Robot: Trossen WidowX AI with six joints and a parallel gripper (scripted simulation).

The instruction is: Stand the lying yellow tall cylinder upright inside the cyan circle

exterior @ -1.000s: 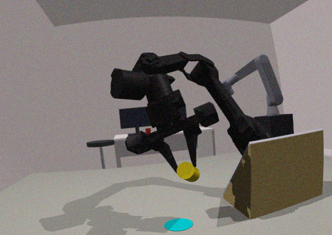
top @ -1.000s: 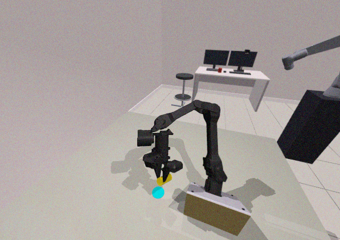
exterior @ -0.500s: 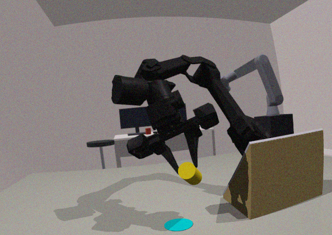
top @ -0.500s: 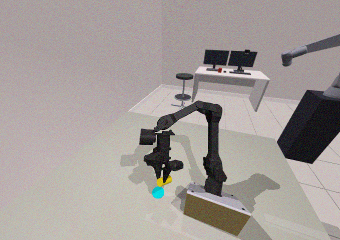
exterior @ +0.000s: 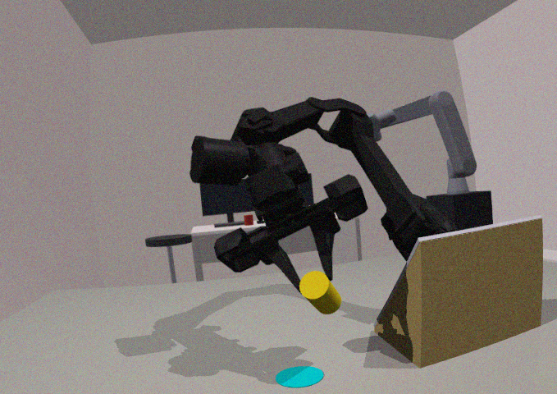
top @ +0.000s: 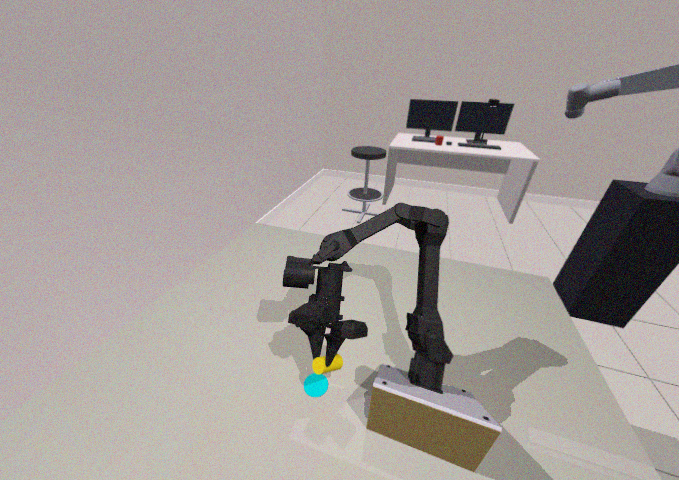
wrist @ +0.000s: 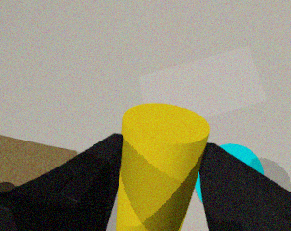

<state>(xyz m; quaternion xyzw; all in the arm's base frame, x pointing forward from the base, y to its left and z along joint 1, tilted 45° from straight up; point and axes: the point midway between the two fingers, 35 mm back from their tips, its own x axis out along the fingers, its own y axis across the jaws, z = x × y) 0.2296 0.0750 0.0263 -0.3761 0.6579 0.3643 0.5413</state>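
Smooth yellow cylinder, tilted in gripper; flat cyan circle.

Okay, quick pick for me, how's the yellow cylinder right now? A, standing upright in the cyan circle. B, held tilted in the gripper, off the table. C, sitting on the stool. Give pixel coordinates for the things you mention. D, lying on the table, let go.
B: the gripper point(top: 322, 361) point(exterior: 316, 284) point(wrist: 163, 149) grips the yellow cylinder point(top: 333, 362) point(exterior: 326, 300) point(wrist: 157, 168) at a slant, above the table.
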